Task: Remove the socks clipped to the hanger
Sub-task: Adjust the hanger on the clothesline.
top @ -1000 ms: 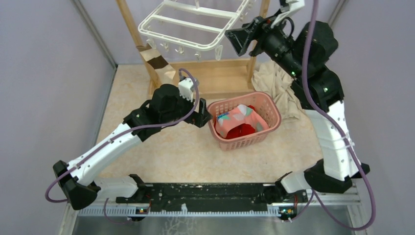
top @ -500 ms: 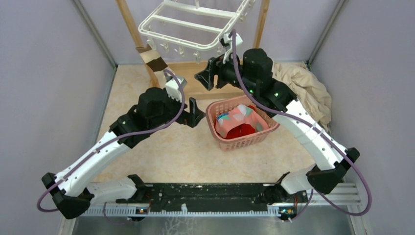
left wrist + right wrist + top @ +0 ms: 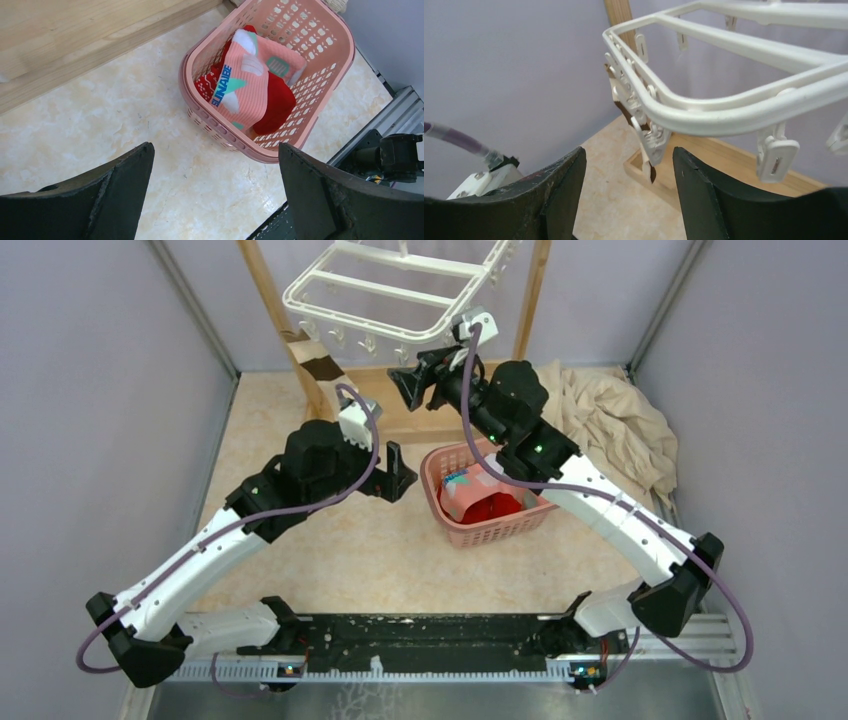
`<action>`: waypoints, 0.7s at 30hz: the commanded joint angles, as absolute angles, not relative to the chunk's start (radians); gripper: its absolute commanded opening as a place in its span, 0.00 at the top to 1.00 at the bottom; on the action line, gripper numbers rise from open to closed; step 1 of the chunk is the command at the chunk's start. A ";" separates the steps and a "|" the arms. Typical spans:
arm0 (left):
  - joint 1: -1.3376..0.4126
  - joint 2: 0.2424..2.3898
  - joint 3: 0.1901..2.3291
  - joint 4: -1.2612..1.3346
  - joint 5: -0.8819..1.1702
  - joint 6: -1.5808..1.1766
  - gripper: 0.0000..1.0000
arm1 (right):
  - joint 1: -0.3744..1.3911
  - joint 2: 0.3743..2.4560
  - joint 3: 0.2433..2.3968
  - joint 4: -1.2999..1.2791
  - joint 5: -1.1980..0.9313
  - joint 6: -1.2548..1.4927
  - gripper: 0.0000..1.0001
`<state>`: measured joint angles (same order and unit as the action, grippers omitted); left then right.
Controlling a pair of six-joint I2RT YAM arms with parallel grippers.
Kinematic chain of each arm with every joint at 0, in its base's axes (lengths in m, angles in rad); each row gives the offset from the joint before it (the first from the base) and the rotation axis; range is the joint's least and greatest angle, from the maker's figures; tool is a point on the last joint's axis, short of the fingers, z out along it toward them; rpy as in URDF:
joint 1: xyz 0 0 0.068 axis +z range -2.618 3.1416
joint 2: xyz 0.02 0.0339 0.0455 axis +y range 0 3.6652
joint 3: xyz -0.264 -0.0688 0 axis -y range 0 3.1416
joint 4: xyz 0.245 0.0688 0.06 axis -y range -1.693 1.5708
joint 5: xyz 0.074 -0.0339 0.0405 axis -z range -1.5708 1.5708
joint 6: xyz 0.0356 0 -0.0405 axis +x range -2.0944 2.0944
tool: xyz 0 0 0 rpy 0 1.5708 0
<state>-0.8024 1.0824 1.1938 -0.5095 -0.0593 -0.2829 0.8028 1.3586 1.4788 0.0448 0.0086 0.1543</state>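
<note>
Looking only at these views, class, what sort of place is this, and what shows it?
Probably a walled robot test cell staged as a laundry corner: a white clip hanger on a wooden frame, a pink lattice basket holding socks, and plain panel walls around.

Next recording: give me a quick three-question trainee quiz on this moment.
1. How many socks show clipped to the hanger?
2. True or false: the left tool holds a sock.
3. Where does the pink sock lie? A: in the pink basket. B: clipped to the hanger. C: in the left tool.
Key: 1 one, the striped sock. 2 false, it is open and empty. 3 A.
</note>
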 commanded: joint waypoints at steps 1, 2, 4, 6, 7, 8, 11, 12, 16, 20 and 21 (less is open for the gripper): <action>-0.794 1.064 1.189 -0.509 -0.059 -0.268 0.01 | 0.816 1.389 1.470 0.254 0.080 0.126 0.35; -0.794 1.064 1.189 -0.510 -0.058 -0.268 0.01 | 0.816 1.398 1.472 0.270 0.085 0.125 0.35; -0.793 1.063 1.186 -0.509 -0.057 -0.267 0.01 | 0.816 1.427 1.500 0.269 0.090 0.123 0.34; -0.790 1.063 1.187 -0.508 -0.054 -0.264 0.01 | 0.816 1.455 1.520 0.272 0.090 0.123 0.34; -0.790 1.064 1.187 -0.507 -0.053 -0.263 0.01 | 0.817 1.465 1.528 0.277 0.091 0.124 0.34; -0.789 1.065 1.187 -0.506 -0.052 -0.262 0.01 | 0.816 1.480 1.537 0.278 0.095 0.125 0.34; -0.788 1.067 1.189 -0.504 -0.046 -0.259 0.01 | 0.817 1.501 1.556 0.277 0.113 0.126 0.35; -0.787 1.069 1.189 -0.505 -0.045 -0.258 0.01 | 0.816 1.506 1.558 0.280 0.122 0.126 0.37; -0.783 1.072 1.192 -0.505 -0.040 -0.255 0.01 | 0.816 1.503 1.552 0.304 0.136 0.122 0.42; -0.781 1.076 1.192 -0.504 -0.031 -0.255 0.01 | 0.817 1.489 1.540 0.327 0.144 0.120 0.36; -0.781 1.076 1.191 -0.503 -0.029 -0.255 0.01 | 0.817 1.484 1.536 0.334 0.146 0.118 0.33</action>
